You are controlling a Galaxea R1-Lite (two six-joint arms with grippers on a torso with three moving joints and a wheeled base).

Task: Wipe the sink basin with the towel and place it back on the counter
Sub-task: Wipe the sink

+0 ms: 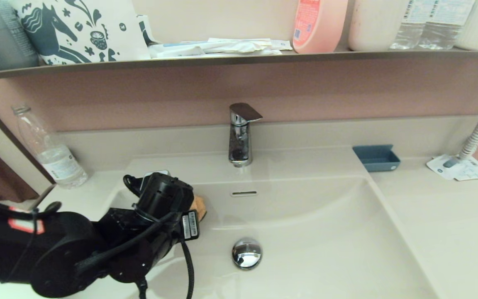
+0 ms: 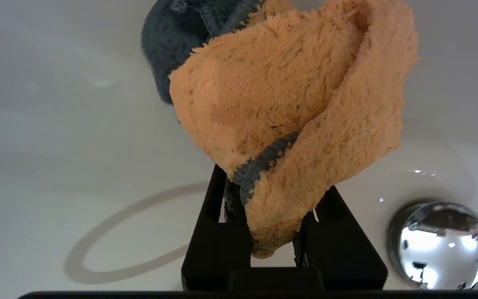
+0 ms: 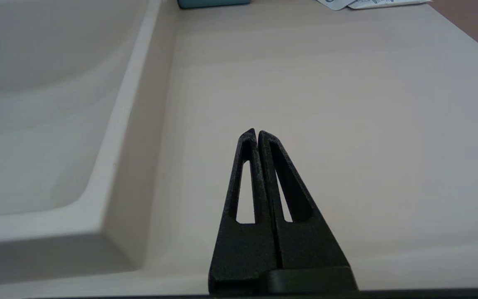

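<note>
The orange fluffy towel [image 2: 288, 95], dark blue on its edge and back, is pinched between the black fingers of my left gripper [image 2: 270, 182]. In the head view only a corner of the towel [image 1: 200, 206] shows past the left gripper [image 1: 195, 211], low inside the sink basin [image 1: 305, 216] near its back left wall. The chrome drain plug [image 1: 247, 252] lies to the gripper's right, also seen as the drain plug [image 2: 440, 245]. My right gripper [image 3: 257, 133] is shut and empty above the counter [image 3: 326, 83] right of the basin; it is outside the head view.
The chrome faucet [image 1: 241, 135] stands behind the basin above the overflow slot [image 1: 243, 193]. A blue tray [image 1: 376, 157] and paper leaflets [image 1: 459, 167] sit on the right counter, a clear bottle [image 1: 52, 151] on the left. A shelf [image 1: 239, 59] with bottles runs overhead.
</note>
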